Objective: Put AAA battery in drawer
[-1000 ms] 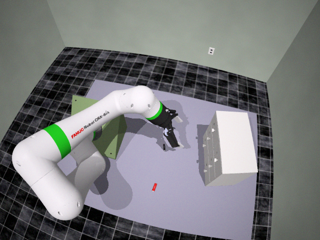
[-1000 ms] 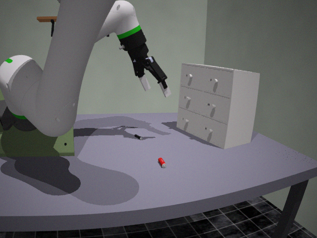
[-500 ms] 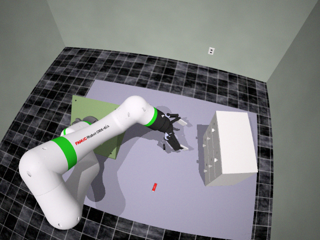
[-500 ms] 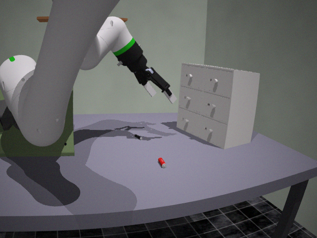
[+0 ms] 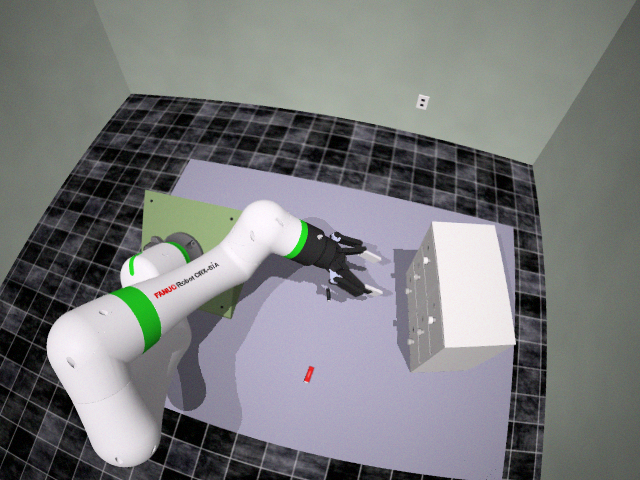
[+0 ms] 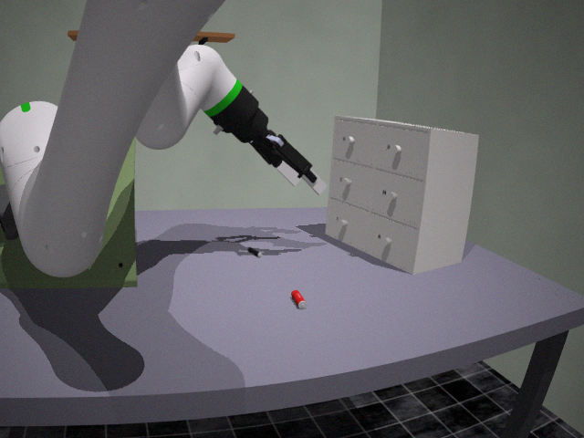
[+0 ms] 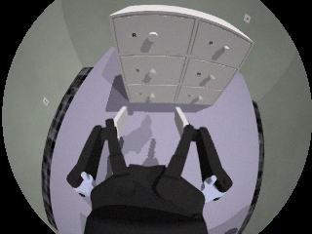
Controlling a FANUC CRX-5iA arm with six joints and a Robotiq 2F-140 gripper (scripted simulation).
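The small white chest (image 5: pixel 473 284) (image 6: pixel 445 203) (image 7: pixel 168 49) stands upright with all six drawers pushed in. In the wrist view R is readable at the top left and P at the top right. The bottom left drawer (image 6: pixel 356 231) (image 7: pixel 163 97) has a mark too small to read surely; I cannot make out the T. A thin black battery (image 5: pixel 328 295) (image 6: pixel 255 252) with a bright end lies on the table. My gripper (image 5: pixel 376 274) (image 6: pixel 309 186) (image 7: pixel 150 113) is partly open and empty, tilted down toward the chest, above the table and short of the drawer fronts.
A thicker red battery (image 5: pixel 309 374) (image 6: pixel 297 299) lies nearer the table's front edge. The green base plate (image 5: pixel 191 219) is under the arm's base. Round knobs stick out from the drawer fronts. A brown shelf (image 6: pixel 221 36) is on the back wall.
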